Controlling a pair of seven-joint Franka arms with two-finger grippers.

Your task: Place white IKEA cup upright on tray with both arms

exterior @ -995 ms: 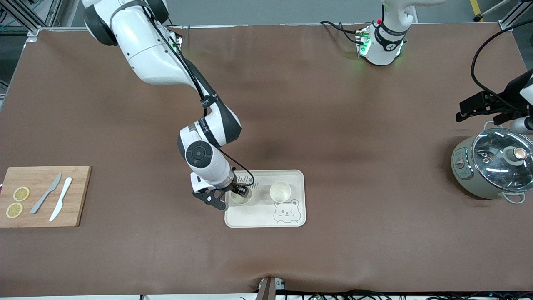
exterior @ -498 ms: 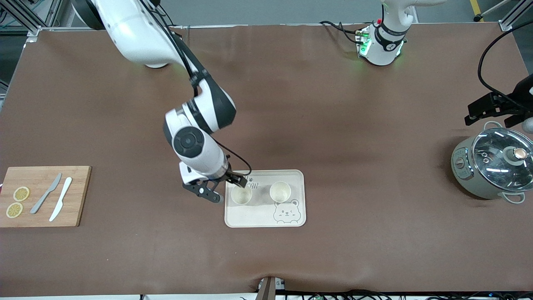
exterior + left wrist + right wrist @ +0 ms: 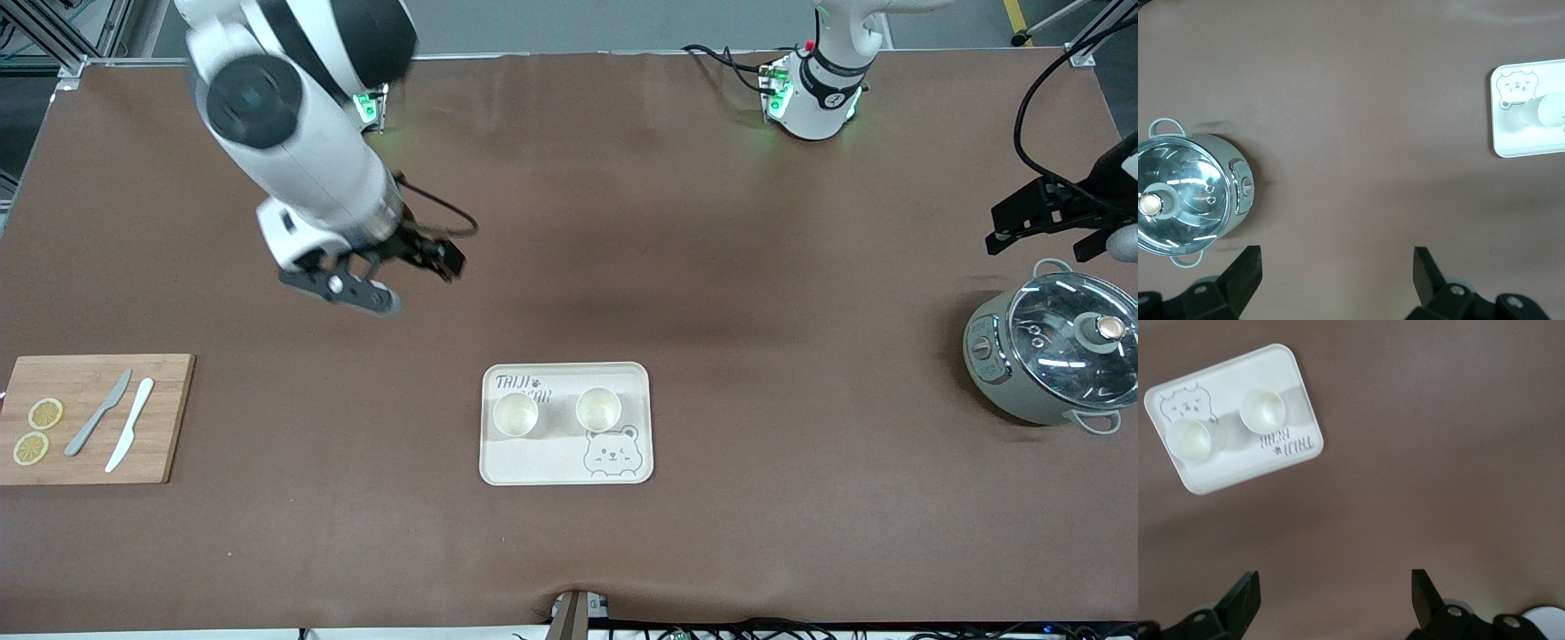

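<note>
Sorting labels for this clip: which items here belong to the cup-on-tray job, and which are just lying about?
Job: tray; two upright white cups on it.

Bystanders: cooking pot; cutting board with lemon slices, grey knife, white knife.

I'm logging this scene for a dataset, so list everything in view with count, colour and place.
Tray: one, cream, mid-table, toward the front camera.
Cups: two, white, upright, side by side on the tray.
Cutting board: one, wooden, at the right arm's end of the table.
Lemon slices: two, yellow, on the board.
Knives: two, one grey and one white, on the board beside the slices.
Pot: one, grey-green with a glass lid, at the left arm's end.
Table: one, brown.
Right gripper: black jaws open, empty, over bare table.
Left gripper: black jaws open, empty, above the table by the pot.
</note>
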